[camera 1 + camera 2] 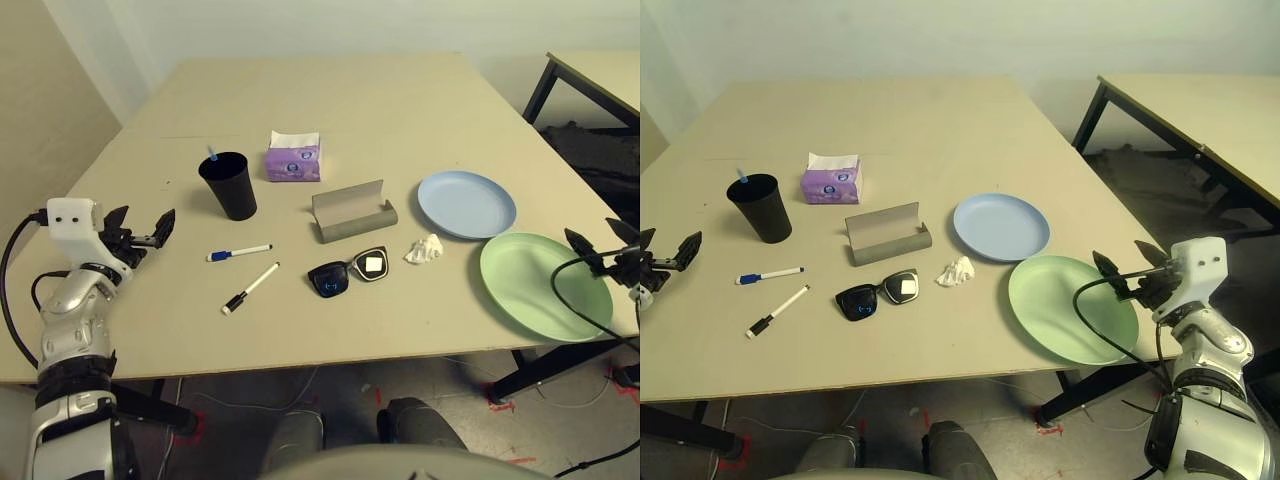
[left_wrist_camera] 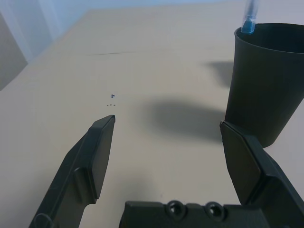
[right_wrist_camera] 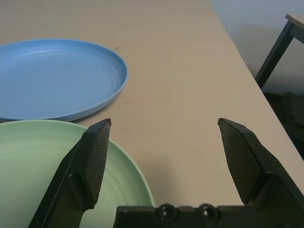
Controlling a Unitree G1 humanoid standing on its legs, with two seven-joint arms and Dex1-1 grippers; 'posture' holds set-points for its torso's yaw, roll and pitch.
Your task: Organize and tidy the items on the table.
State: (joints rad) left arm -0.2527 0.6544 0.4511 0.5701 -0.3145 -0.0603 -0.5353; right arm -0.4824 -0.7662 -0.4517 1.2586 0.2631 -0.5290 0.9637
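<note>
Black and spread wide at the fingers, left end effector point(image 1: 147, 211): hovers over the left side of the beige worktop point(image 1: 380, 100), left of the cup. Blue-capped marker point(image 1: 240, 253): lies on the worktop in front of the black cup point(image 1: 232, 188), cap pointing left. Black-capped marker point(image 1: 251, 288): lies slanted just beside it, nearer the robot, cap at the near end. Cup: stands upright, holds something slim and blue that pokes above the rim. Purple tissue box point(image 1: 293, 163): sits behind and right of the cup, white tissue showing on top. Black sunglasses point(image 1: 347, 271): rest in front of the grey glasses case point(image 1: 355, 218), white patch on the right lens. Case: lies open. White tissue wad point(image 1: 425, 249): sits right of the sunglasses. Pale blue plate point(image 1: 466, 203): lies flat beyond the wad. Green plate point(image 1: 545, 287): lies nearer the robot, close against the blue one. Right end effector point(image 1: 1118, 249): hovers by the green plate's right rim, fingers spread wide. Dark-legged table point(image 1: 1200, 120): stands farther right.
</note>
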